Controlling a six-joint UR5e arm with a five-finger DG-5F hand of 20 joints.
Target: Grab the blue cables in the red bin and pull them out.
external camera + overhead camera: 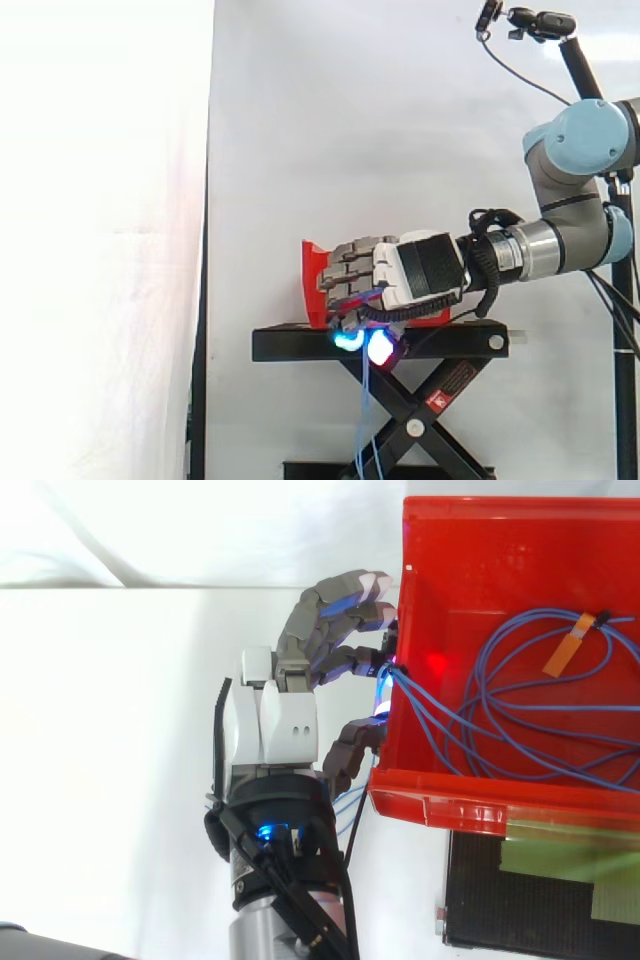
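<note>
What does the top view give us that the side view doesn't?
Top view: the inside of the red bin, with blue cables coiled there and an orange tag on them. Side view: cable strands hanging below the hand, past the black stand. Both: the hand at the bin's wall, fingers curled round the cables.

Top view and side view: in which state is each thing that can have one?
Black scissor-lift stand: raised.
Red plastic bin: open-topped, resting on the stand.
Thin blue cables: looped inside the bin, some strands drawn over its wall.
Robot hand with glowing fingertips: shut on the cables.
</note>
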